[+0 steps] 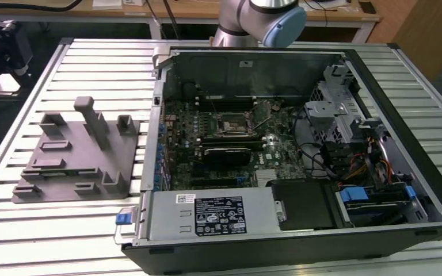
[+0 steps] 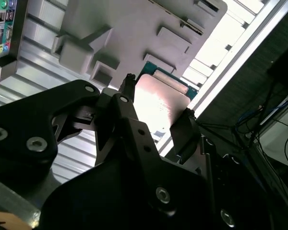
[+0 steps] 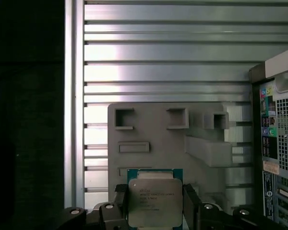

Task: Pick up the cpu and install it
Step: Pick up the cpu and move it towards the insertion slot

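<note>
Two fingers [image 3: 189, 201] of the pincer [image 3: 156, 211] clamped the cpu [image 3: 155, 199] in the first wrist view. It was over the fixture [image 1: 60, 172], which sat on the table [image 1: 90, 63] at the exterior view's left.

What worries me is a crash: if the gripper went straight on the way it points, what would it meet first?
Probably the flat base of the grey fixture. In the first wrist view the gripper, jaws shut on the cpu, points at it, so the cpu would touch first. How far off it is cannot be judged.
</note>
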Controlling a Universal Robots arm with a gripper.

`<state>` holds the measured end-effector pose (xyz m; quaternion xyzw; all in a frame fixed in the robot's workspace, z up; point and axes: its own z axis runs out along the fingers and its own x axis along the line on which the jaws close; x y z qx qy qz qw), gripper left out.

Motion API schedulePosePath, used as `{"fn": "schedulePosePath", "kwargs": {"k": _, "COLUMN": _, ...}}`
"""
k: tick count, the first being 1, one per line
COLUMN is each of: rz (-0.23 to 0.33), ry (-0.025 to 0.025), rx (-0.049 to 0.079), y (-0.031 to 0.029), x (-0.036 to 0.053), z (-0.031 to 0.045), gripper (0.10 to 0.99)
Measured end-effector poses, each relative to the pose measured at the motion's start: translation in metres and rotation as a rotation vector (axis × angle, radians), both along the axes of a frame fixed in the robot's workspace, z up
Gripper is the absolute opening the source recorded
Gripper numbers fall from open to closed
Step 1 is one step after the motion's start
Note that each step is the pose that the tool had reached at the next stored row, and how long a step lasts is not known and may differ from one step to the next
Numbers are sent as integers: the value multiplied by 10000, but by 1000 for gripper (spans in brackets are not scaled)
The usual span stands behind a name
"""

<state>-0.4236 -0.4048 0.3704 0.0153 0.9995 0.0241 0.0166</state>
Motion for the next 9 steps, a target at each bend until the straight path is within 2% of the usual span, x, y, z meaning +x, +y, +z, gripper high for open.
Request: {"fn": "schedulePosePath", "kwargs": {"k": 9, "rz": 0, "ry": 1, "rx": -1, "y": 0, "x": 236, "z": 1, "gripper": 541}}
